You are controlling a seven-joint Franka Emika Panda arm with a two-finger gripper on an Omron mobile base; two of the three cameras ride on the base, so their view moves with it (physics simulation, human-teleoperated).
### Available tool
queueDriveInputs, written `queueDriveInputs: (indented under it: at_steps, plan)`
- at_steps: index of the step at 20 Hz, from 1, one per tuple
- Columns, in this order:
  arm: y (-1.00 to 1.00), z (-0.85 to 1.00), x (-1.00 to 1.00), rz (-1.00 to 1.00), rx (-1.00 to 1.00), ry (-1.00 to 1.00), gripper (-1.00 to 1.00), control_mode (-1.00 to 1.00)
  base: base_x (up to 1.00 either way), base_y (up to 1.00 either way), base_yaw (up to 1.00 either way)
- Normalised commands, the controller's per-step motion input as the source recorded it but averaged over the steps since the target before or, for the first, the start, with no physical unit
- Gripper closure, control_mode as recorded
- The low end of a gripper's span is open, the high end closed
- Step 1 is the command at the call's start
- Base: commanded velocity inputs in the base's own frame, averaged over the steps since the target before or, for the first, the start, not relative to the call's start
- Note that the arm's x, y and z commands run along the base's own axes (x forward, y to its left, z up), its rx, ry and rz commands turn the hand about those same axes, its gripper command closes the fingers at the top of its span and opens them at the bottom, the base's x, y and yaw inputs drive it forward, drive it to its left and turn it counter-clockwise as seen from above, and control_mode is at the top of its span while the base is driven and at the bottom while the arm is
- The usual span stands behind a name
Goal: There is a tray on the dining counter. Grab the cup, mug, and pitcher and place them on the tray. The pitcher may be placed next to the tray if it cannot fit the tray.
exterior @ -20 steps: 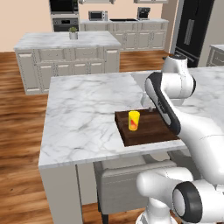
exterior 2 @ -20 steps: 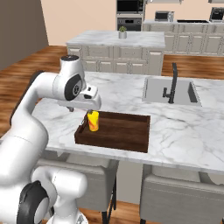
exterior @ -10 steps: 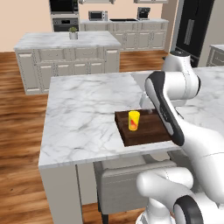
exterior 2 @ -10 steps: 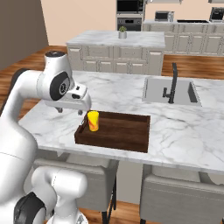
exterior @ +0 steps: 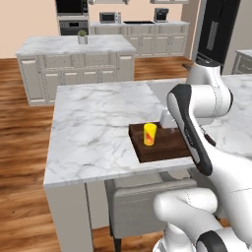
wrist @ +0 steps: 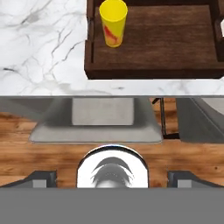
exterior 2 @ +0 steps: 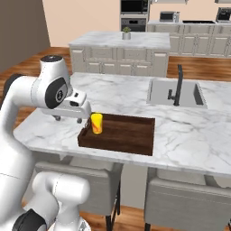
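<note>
So the cup [exterior 2: 96,123] sits at the tray's [exterior 2: 131,140] 9 o'clock end, and the gripper [exterior 2: 70,118], wide open and empty, should go for the mug next.

Cup in the tray, at the tabletop's near edge

We see the cup [exterior 2: 96,123] upright in the tray's [exterior 2: 131,143] left end, and the tray on the tabletop [exterior 2: 113,97] along its near edge. Behind and right of the tray are the sink [exterior 2: 159,92] and faucet [exterior 2: 178,84]. Two chairs [exterior 2: 74,178] are under the near edge. Our claw [exterior 2: 68,119] hangs well back from the cup, on our side.
</note>
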Motion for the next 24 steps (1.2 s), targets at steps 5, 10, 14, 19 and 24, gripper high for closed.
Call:
queueDriveInputs:
  at_steps: [5,10,14,19,24]
  plan:
    - [0.00,0.00,0.00,0.00,0.00,0.00,-1.00,1.00,-0.99,0.07,-0.05]
    - [0.00,0.00,0.00,0.00,0.00,0.00,-1.00,1.00,-1.00,0.95,-0.01]
    - [0.00,0.00,0.00,0.00,0.00,0.00,-1.00,1.00,-0.84,1.00,0.00]
    - [0.00,0.00,0.00,0.00,0.00,0.00,-1.00,1.00,-0.20,1.00,0.00]
    - [0.00,0.00,0.00,0.00,0.00,0.00,-1.00,1.00,0.08,1.00,0.00]
